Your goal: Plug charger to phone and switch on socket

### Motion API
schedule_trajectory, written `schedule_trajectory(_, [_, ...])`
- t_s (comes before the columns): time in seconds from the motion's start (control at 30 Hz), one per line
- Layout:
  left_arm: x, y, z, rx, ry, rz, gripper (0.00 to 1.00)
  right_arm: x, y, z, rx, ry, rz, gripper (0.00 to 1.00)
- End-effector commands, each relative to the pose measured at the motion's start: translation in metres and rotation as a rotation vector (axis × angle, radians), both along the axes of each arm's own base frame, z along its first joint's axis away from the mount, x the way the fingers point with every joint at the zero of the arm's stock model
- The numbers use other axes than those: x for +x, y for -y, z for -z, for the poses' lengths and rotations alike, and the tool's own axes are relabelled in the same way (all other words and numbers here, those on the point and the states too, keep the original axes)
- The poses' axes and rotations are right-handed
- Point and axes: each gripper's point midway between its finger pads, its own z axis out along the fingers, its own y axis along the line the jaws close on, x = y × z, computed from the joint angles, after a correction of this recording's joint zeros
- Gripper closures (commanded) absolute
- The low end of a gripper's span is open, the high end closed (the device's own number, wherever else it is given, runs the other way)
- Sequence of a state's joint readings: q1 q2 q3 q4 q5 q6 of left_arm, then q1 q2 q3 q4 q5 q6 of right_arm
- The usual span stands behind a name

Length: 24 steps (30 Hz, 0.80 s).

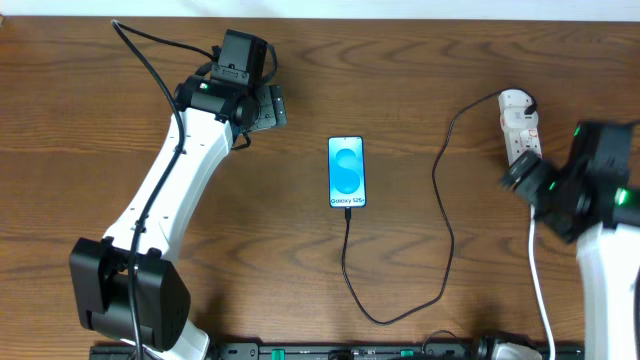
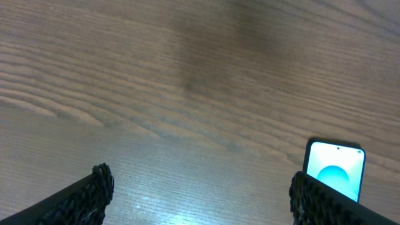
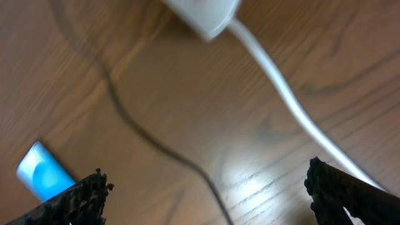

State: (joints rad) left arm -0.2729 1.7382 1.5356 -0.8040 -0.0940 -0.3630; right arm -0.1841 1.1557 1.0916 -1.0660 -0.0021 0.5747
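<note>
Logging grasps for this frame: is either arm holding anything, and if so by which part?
Nothing is held. The left gripper and right gripper both have their jaws wide open, closed on nothing.

Brown wood-grain table [image 1: 400, 80], with a black rail [image 1: 330, 352] along its near edge in the overhead view

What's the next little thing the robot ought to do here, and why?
Probably bring the right tool over the socket and press its switch. The charger already seems to meet the bottom edge of the phone and runs back to the socket, so switching on looks like the step left. The right tool is open and close beside the socket's near end.
</note>
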Motion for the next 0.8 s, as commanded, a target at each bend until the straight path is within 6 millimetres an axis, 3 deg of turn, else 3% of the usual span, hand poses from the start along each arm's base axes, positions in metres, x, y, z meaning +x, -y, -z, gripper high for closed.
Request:
schedule_trajectory(0.0, [0.001,-0.003,0.002,0.016,0.000,-0.014,0.08,-0.023,-0.026,-0.008,0.006,0.080,-0.094,0.01])
schedule_trajectory(0.13, [0.001,-0.003,0.002,0.016,0.000,-0.015,0.08,-0.044,-0.039,-0.012,0.029,0.112,-0.133,0.01])
schedule_trajectory(0.4, [0.001,-0.003,0.002,0.016,0.000,-0.015,0.09,-0.071,-0.041,-0.012,0.033,0.088,-0.133,0.01])
schedule_trajectory(0.77, [0.001,-0.004,0.002,0.016,0.000,-0.014,0.08,-0.074,-0.041,-0.010,0.035,0.073,-0.132,0.01])
